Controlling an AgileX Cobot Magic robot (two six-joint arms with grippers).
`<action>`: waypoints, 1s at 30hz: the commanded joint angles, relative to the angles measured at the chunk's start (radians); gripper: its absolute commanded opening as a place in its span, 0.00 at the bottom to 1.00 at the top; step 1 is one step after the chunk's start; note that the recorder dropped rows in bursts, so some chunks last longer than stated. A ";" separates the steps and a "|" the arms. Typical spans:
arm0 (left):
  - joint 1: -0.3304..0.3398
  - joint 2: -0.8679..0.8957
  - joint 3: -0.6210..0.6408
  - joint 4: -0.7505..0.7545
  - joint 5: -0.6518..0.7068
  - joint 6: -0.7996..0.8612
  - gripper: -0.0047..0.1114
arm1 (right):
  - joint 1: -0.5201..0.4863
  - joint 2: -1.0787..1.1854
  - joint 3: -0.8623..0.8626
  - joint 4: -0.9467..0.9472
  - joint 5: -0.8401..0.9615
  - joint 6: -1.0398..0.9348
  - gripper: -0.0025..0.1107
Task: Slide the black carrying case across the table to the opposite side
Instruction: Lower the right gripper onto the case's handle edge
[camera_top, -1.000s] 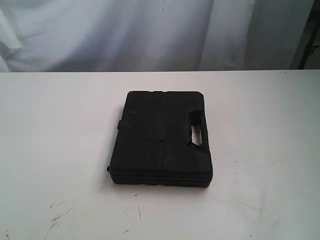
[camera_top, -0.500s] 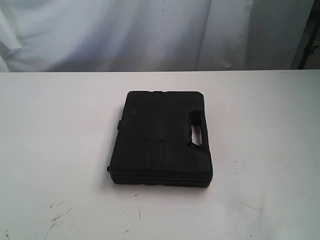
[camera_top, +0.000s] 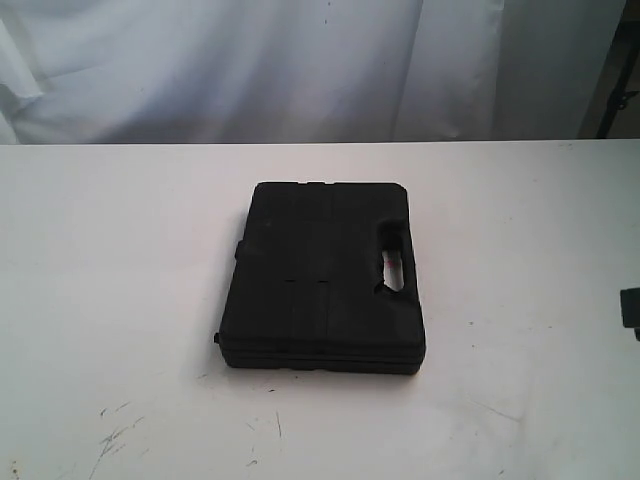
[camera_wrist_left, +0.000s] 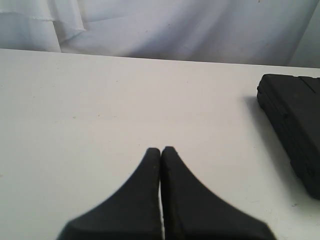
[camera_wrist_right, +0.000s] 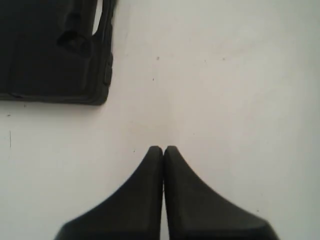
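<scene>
Against the frame of half a second ago, the black carrying case (camera_top: 325, 280) lies where it was, flat on the white surface (camera_top: 120, 250) about the middle of the exterior view, its handle cut-out (camera_top: 390, 265) on its right side. What is new is a small dark shape (camera_top: 631, 308) that has come in at the right edge of that view, level with the case's near half. Too little of it shows to tell which part of the rig it is.

Thin dark scuffs (camera_top: 115, 435) mark the surface near the front left corner. A white curtain (camera_top: 250, 70) hangs behind the far edge, and a dark stand (camera_top: 615, 90) shows at the far right behind it. Nothing else lies on the surface around the case, so both sides of it are bare.

The left hand (camera_wrist_left: 161, 150) is clenched, its two black fingers pressed tip to tip with nothing between them. It hangs over bare surface, well apart from the case (camera_wrist_left: 295, 115). The right hand (camera_wrist_right: 163, 148) is clenched empty in the same way, well off to the right of the case and above the surface.
</scene>
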 joint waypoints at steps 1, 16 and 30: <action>0.002 -0.004 0.004 -0.001 -0.015 -0.001 0.04 | 0.003 0.007 -0.006 0.019 -0.012 -0.006 0.02; 0.002 -0.004 0.004 -0.001 -0.015 -0.001 0.04 | 0.022 0.172 -0.138 0.062 -0.076 -0.063 0.02; 0.002 -0.004 0.004 -0.001 -0.015 -0.001 0.04 | 0.142 0.644 -0.531 0.008 0.062 0.127 0.02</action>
